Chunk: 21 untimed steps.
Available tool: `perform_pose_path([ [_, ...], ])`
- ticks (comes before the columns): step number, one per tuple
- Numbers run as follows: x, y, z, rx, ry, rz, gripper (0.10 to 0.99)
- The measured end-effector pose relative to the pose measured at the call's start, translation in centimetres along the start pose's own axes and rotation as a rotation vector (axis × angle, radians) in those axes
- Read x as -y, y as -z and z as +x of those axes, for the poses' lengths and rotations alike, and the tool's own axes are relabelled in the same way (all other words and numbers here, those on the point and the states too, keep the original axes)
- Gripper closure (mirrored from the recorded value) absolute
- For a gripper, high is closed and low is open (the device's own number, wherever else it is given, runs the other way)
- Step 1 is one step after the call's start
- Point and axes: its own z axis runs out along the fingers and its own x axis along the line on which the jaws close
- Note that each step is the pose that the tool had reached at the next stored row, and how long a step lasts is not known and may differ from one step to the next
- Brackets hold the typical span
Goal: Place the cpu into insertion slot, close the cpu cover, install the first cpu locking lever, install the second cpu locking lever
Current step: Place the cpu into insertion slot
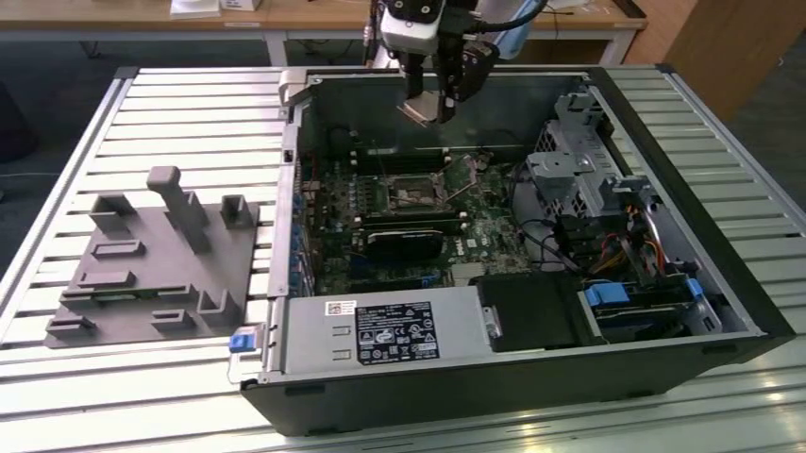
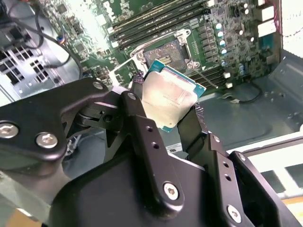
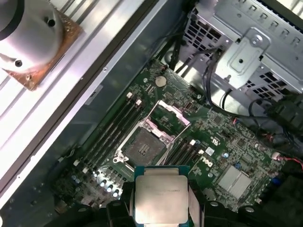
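Note:
The cpu is a flat square chip with a silvery top and green edge, and my gripper is shut on it by two opposite sides. In the exterior view the gripper hangs with the cpu in front of the back wall of the open computer case, well above the board. The insertion slot lies bare below, its dark pin field showing. The cpu cover stands swung open beside it. In the first wrist view the cpu sits apart from the slot, off to one side of it. The slot is mid-board.
Long memory slots flank the socket. A black card lies just in front of it, and a metal drive cage with cables fills the exterior view's right. A grey fixture block stands on the slatted table outside the case.

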Motion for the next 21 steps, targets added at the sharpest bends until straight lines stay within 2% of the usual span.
perform_pose_path([
  [10, 0.02, -0.29, 0.0, 0.0104, -0.15, -0.001, 0.545],
  [21, 0.0, -0.67, 0.06, 0.0186, -0.276, 0.0, 0.545],
])
